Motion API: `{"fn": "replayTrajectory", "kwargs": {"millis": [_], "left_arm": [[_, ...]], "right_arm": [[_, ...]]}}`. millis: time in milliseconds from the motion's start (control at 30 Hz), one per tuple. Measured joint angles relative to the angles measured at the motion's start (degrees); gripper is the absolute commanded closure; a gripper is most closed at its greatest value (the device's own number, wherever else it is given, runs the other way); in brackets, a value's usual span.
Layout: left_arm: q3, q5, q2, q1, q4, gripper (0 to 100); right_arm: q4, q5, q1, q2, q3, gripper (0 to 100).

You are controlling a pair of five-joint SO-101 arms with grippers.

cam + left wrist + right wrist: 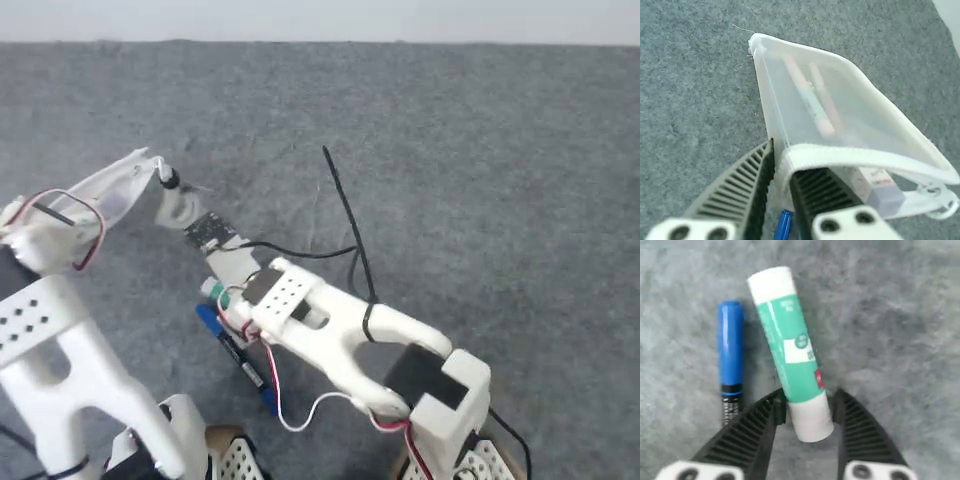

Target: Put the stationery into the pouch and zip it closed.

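- Left gripper (pixel 782 161): clamped on the pouch's (pixel 840 110) open rim, holding it up at 10 o'clock on the table (pixel 480 150).
- Pouch: clear, with pens and an eraser (pixel 881 189) inside.
- Right gripper (pixel 809 399): part-open, its jaws on either side of the glue stick's (pixel 787 335) white end.
- Glue stick: lying flat at 7 o'clock of table centre.
- Blue pen (pixel 731 350): just beside the stick, apart from it.

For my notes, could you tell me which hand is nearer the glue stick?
Right. The right hand straddles the glue stick; the left hand holds the pouch farther off.
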Motion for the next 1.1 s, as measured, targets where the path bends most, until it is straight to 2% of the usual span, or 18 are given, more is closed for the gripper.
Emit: {"fn": "replayTrajectory", "kwargs": {"millis": [33, 200, 567, 767, 1000, 1100], "left_arm": [[0.0, 0.0, 0.0, 0.0, 0.0, 99], [0.0, 0.0, 0.0, 0.0, 0.0, 99], [0.0, 0.0, 0.0, 0.0, -0.7, 99], [0.0, 0.0, 0.0, 0.0, -0.7, 99], [0.0, 0.0, 0.0, 0.0, -0.7, 99], [0.0, 0.0, 0.0, 0.0, -0.7, 99]], "right_arm": [[0.26, 0.0, 0.62, 0.0, -0.18, 99.3], [1.41, 4.04, 2.9, 0.0, -0.18, 99.1], [17.14, 13.71, 10.64, -4.13, -0.88, 99.0], [23.91, 15.74, 13.1, -7.21, -0.88, 80.4], [25.67, 16.0, 12.92, -7.56, -0.88, 82.8], [23.03, 14.42, 12.92, -7.56, -0.88, 82.8]]}}
